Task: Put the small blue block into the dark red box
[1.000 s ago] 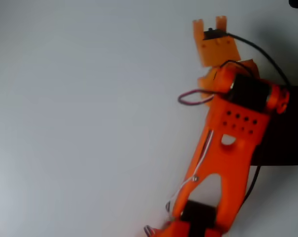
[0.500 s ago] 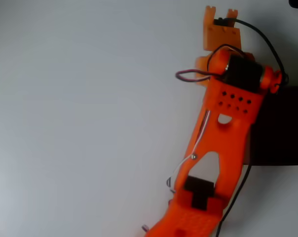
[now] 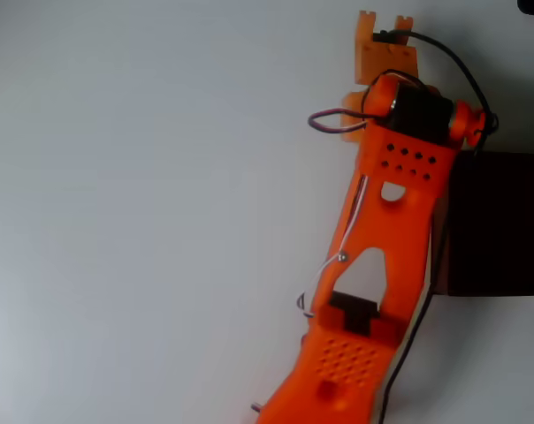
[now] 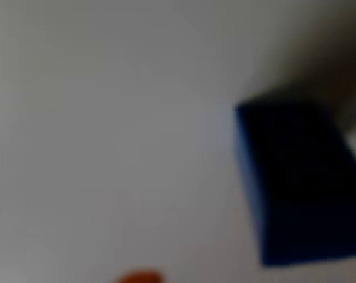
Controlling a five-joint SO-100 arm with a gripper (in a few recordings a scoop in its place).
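Observation:
The orange arm reaches from the bottom of the overhead view to the upper right, ending in my gripper [image 3: 384, 35] near the top edge. The arm's own body covers its jaws, so their state is hidden. In the wrist view the small blue block [image 4: 296, 183] lies close and blurred on the white table at the right, with a shadow behind it. An orange sliver [image 4: 139, 277] of the gripper peeks in at the bottom edge. The dark red box [image 3: 501, 225] sits at the right edge of the overhead view, just right of the arm.
The white table [image 3: 143, 212] stretches bare across the left and middle of the overhead view. A black cable [image 3: 444, 62] loops from the gripper past the wrist motor toward the box.
The arm has stretched further toward the top of the overhead view, carrying the gripper up near the top edge. More of the arm's base now shows at the bottom.

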